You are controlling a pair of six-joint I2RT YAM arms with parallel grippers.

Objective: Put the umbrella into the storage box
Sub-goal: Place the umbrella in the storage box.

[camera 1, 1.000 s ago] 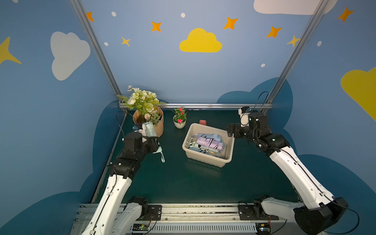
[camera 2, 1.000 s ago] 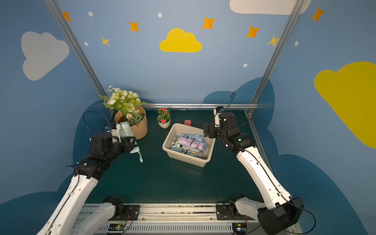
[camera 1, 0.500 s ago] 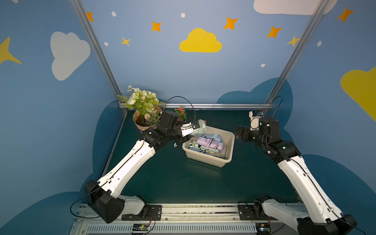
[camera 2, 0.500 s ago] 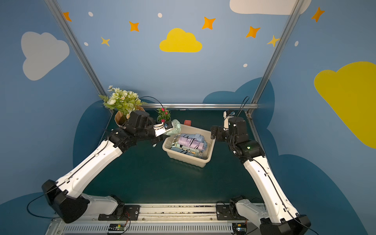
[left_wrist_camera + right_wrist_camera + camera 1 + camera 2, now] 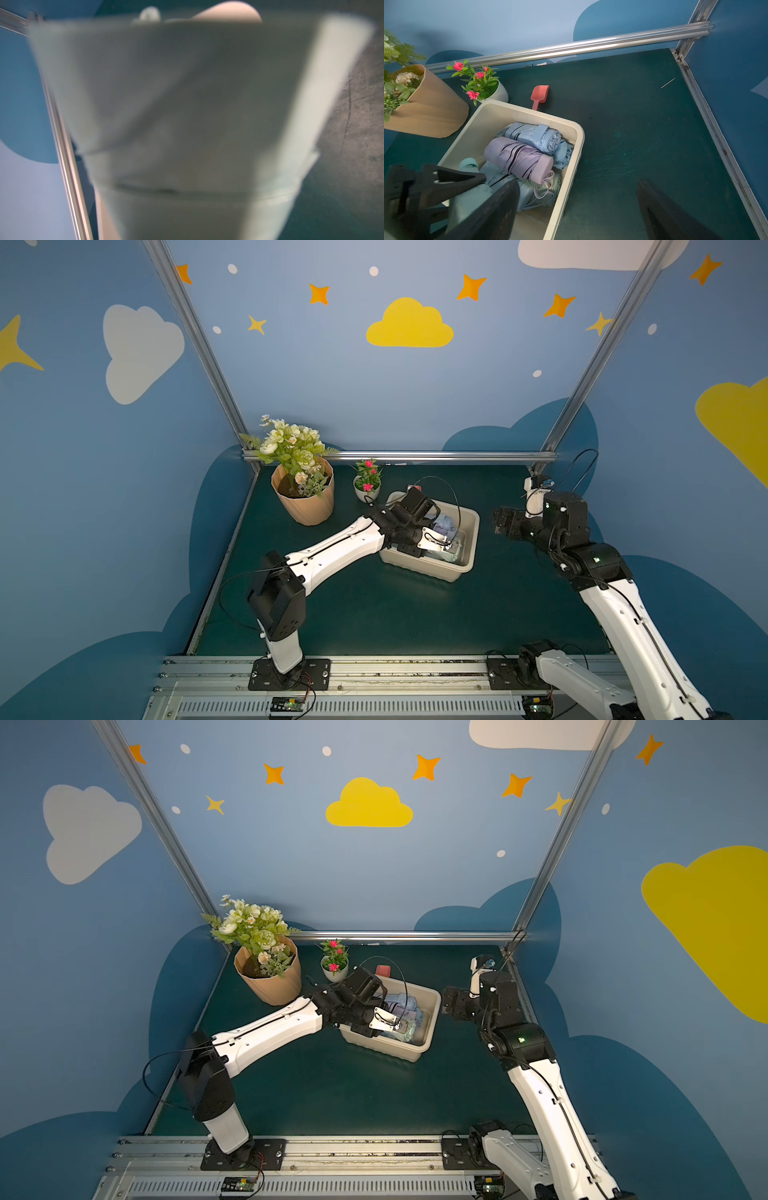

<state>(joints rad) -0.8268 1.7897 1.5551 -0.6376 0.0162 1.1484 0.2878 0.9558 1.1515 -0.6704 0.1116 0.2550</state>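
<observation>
left gripper (image 5: 449,548) clamps a mint umbrella (image 5: 468,165) over the 5 o'clock part of the crowded storage box (image 5: 475,539), right gripper (image 5: 498,522) wide and empty at its 3 o'clock; dropped on that pile (image 5: 519,158), it could roll over the rim.

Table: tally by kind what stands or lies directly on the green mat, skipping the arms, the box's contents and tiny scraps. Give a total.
Potted plants: 2, the big peach pot and the small white pot
Storage box: 1
Red scoop: 1
Total: 4
</observation>
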